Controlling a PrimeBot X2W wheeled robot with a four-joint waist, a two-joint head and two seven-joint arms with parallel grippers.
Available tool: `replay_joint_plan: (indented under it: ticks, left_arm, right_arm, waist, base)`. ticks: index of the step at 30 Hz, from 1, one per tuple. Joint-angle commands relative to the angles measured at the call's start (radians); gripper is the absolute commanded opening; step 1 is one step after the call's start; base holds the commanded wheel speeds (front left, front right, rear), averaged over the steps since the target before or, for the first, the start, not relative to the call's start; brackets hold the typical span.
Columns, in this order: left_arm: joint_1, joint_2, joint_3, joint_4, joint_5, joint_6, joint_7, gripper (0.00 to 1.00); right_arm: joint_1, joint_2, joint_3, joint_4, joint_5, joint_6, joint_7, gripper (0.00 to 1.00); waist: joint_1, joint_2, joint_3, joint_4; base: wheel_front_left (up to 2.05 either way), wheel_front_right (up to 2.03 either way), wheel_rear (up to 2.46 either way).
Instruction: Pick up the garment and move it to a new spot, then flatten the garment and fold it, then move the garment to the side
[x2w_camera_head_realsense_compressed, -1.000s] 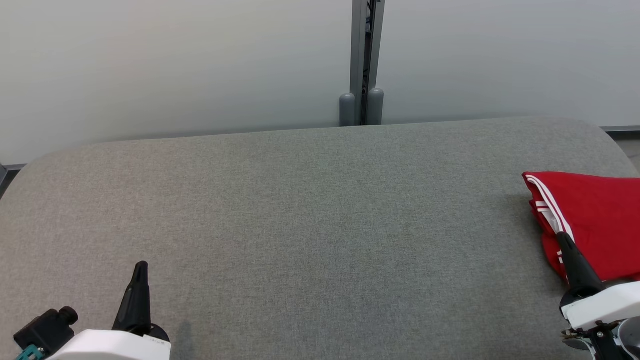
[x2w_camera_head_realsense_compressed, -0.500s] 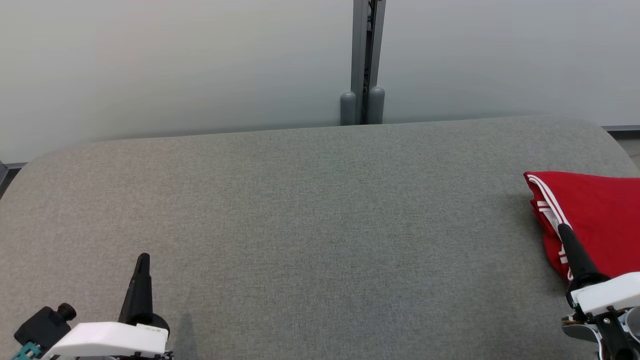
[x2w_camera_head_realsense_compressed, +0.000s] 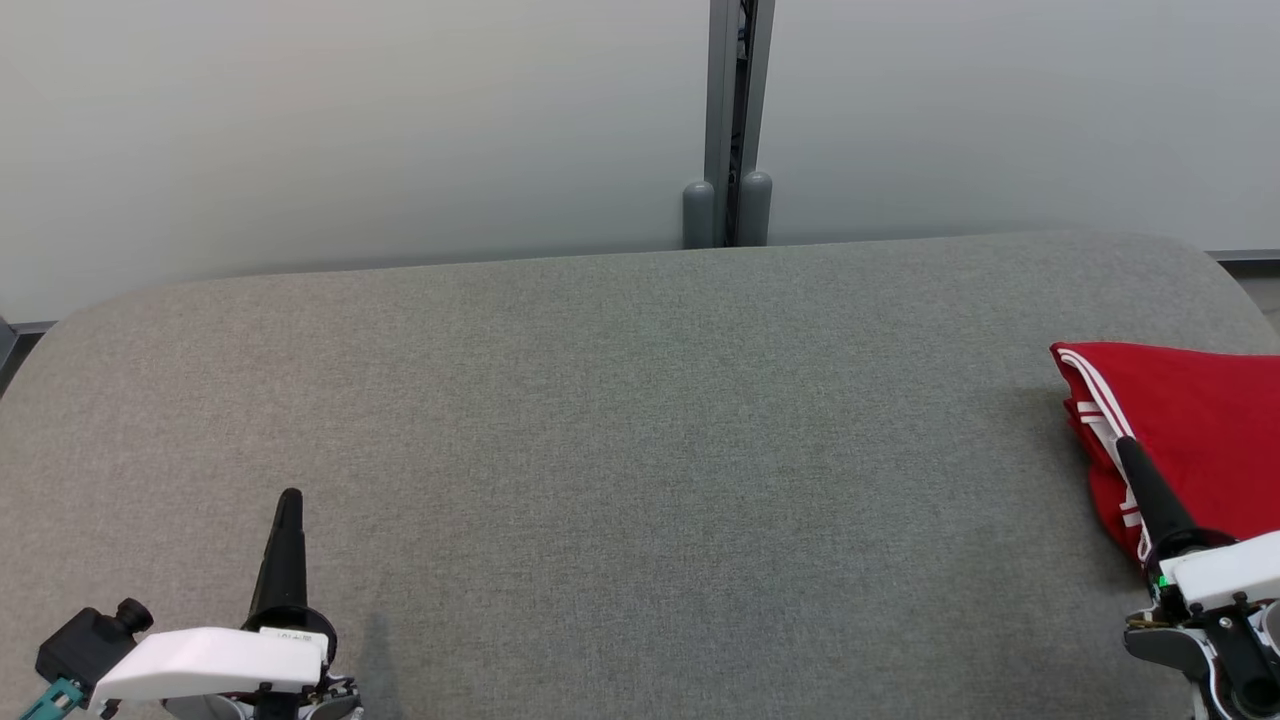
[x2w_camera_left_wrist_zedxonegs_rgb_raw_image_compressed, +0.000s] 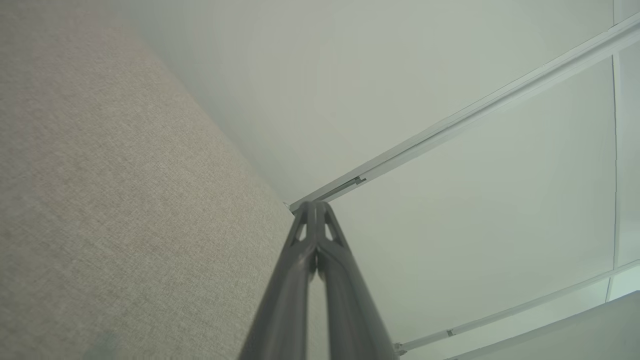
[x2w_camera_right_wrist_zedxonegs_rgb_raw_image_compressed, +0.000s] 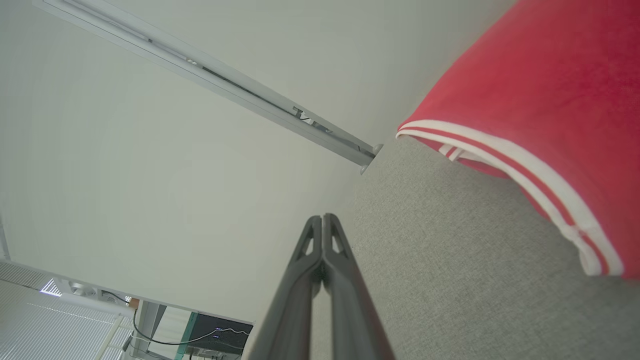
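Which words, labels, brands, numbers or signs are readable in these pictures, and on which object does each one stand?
No text can be read with certainty.
Small dark print on the white wrist cover, head view: too small and blurred.
Dark marks on the grey wall rail, right wrist view: blurred, perhaps not letters.
Red garment: white stripes, no lettering visible.

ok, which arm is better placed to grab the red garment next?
Right. The right end effector is beside the folded red garment at the right end of the table; the left end effector is far across it. Both are shut, empty.
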Motion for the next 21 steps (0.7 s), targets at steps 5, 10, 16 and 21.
replay_joint_plan:
  ticks: [5,10,16,21]
  left_arm:
    - [-0.038,-0.007,0.012,0.008,-0.054,-0.019,-0.001,0.00]
    - [-0.048,-0.016,0.015,0.019,-0.094,-0.030,-0.001,0.00]
    - [-0.058,-0.028,0.020,0.032,-0.141,-0.043,0.000,0.00]
    - [-0.071,-0.037,0.023,0.041,-0.180,-0.052,0.000,0.00]
  right_arm:
    - [-0.040,-0.005,-0.012,0.017,0.060,0.002,0.017,0.00]
    - [-0.054,-0.003,-0.020,0.037,0.103,0.002,0.026,0.00]
    - [-0.072,-0.001,-0.029,0.057,0.153,0.002,0.038,0.00]
    - [-0.086,0.000,-0.035,0.076,0.193,0.002,0.047,0.00]
  waist:
    - [0.0000,-0.0001,0.001,0.001]
    - [0.0000,-0.0001,0.002,0.002]
    - [0.0000,-0.0001,0.003,0.003]
    - [0.0000,-0.0001,0.004,0.004]
  base:
    - [0.00,0.00,0.00]
    - [0.00,0.00,0.00]
    - [0.00,0.00,0.00]
    - [0.00,0.00,0.00]
